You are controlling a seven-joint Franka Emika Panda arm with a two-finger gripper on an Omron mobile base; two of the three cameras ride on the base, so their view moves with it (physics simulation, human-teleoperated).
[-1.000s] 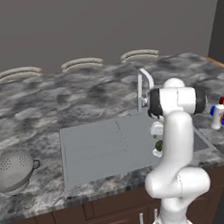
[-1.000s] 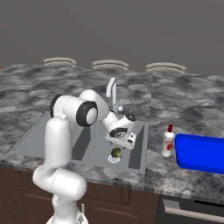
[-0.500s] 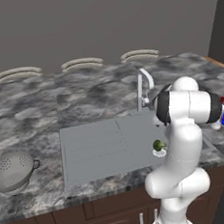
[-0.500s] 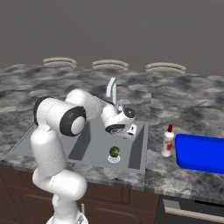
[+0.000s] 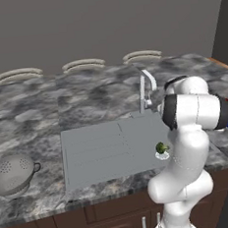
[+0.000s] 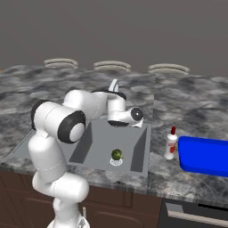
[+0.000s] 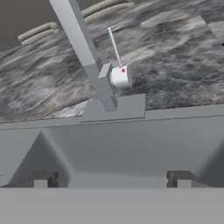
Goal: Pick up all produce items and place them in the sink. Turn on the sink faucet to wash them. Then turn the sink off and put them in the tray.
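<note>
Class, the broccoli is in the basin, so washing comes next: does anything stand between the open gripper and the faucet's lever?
Nothing visible does. In the hand view the faucet and its lever lie straight ahead of the gripper, past the sink wall.

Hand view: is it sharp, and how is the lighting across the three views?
Hand view: soft and blocky, though the faucet lever's red dot reads. Left base view: flat light, no glare, broccoli crisp. Right base view: even light, sink walls shaded darker.
</note>
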